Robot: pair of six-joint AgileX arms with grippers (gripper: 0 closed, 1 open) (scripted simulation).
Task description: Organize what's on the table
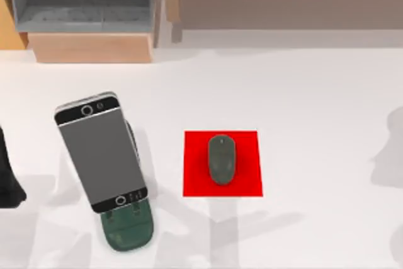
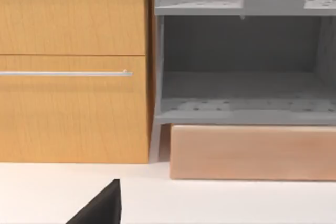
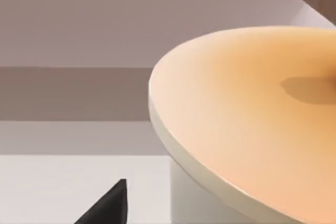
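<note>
- Two things sit out on the white table (image 1: 302, 86): a grey mouse (image 1: 221, 159) on a red mat (image 1: 195, 184) in the middle, and a phone (image 1: 101, 152) propped on a green stand (image 1: 128, 231) toward the left.
- A wooden shelf unit (image 1: 94, 47) stands along the far edge.
- My left arm (image 1: 9, 177) waits at the left edge. I cannot tell how either claw is set.
- The phone leans tilted on its stand. A bump from my left arm could tip it over.
- The mouse is round and smooth. It could slip out of a weak pinch.
- The mat is thin and flat. A grab at the mouse could drag it along.
- A round tan top (image 3: 252, 119) sits close by my right wrist, which could knock it.
</note>
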